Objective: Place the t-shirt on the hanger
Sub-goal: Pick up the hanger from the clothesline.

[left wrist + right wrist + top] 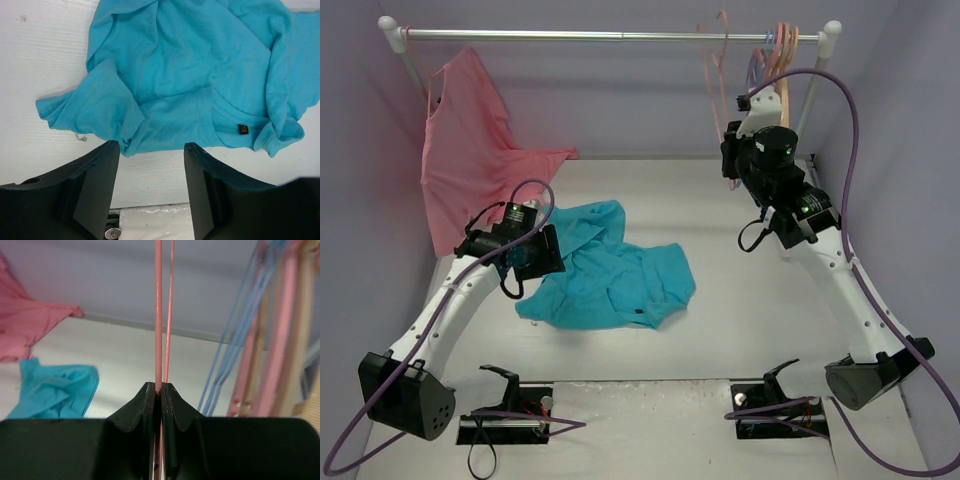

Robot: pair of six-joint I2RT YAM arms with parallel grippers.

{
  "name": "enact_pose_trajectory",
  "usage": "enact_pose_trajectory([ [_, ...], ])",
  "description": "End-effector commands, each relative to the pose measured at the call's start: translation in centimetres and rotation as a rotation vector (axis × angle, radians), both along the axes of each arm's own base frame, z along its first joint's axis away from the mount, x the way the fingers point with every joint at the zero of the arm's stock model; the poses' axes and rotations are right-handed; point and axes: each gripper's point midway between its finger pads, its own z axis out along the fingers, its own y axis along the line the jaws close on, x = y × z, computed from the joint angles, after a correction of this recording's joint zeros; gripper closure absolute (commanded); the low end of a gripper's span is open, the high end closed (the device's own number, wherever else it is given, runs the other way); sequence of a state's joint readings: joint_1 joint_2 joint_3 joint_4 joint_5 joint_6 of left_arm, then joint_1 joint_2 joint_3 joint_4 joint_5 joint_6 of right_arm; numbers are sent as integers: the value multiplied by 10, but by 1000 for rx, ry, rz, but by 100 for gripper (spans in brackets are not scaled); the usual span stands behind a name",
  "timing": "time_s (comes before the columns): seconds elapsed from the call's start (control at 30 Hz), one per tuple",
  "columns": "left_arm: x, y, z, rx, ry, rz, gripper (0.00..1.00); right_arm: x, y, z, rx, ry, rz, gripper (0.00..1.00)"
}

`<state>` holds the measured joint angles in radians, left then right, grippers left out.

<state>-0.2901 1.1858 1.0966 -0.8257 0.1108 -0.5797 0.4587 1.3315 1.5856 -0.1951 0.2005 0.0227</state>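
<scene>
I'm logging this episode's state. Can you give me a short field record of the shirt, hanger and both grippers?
t-shirt: teal, crumpled on the table, not on a hanger
hanger: thin pink wire, lifted off the rail
left gripper: open, at the t-shirt's edge
right gripper: shut on the hanger's wire
other: pink garment hanging at the rail's left end

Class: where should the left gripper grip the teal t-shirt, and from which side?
Probably the bunched fold at the near edge of the t-shirt, beside the neck, coming down from above: the shirt lies spread on the table, and that ridge rises just ahead of the left gripper, fingers open.
</scene>
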Motion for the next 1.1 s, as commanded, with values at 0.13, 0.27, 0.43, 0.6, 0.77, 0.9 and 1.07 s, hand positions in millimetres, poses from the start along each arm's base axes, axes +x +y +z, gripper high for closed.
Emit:
enact_pose_trajectory([
  [0.13,12,-21,12,29,-30,17,47,-54,45,-41,-75,83,414,100],
  [0.27,12,-45,6,91,-31,0,48,-84,43,-67,-101,142,489,100],
  [0.43,17,-81,-10,142,-7,-40,57,-110,32,-84,-131,183,512,100],
  [0.6,12,-110,-42,198,55,-61,58,-130,26,-95,-126,217,525,100],
  [0.77,12,-122,-68,247,100,-61,59,-142,18,-98,-123,216,513,100],
  [0.9,13,-123,-85,297,129,-49,59,-150,12,-104,-132,229,507,100],
  [1.07,18,-117,-99,345,113,-6,60,-158,8,-106,-130,221,505,100],
])
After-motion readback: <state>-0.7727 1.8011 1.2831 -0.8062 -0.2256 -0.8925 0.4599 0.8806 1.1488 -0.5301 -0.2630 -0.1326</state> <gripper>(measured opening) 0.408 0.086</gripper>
